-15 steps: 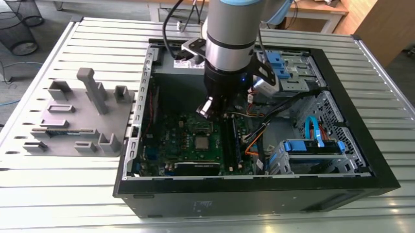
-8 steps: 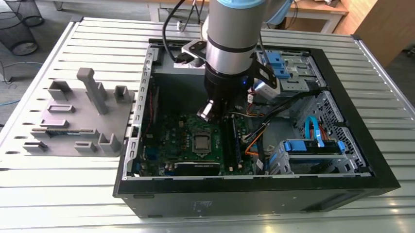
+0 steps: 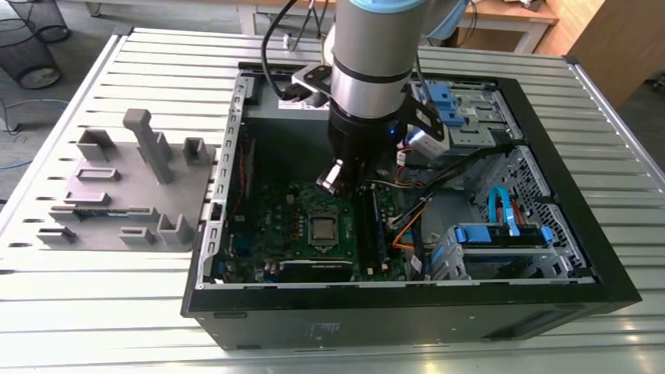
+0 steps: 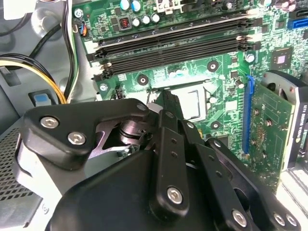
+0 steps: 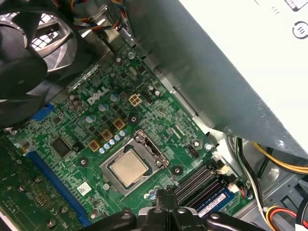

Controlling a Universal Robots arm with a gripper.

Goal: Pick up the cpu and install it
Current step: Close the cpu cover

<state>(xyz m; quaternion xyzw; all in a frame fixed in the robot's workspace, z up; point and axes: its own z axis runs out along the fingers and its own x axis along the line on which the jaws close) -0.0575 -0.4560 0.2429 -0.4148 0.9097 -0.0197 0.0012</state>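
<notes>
The cpu is a small silver square lying flat in its socket on the green motherboard, with the silver socket frame around it. In the exterior view the cpu sits near the middle of the board, inside the open computer case. My gripper hangs a little above the board, just behind the socket and apart from the chip. Its black fingertips look shut together with nothing between them. In the second wrist view the gripper body covers part of the socket.
Long black memory slots run beside the socket. An expansion card stands on the other side, and a black fan is near the board's end. Cables and blue drive cages fill the case's right in the exterior view. A grey fixture rests outside.
</notes>
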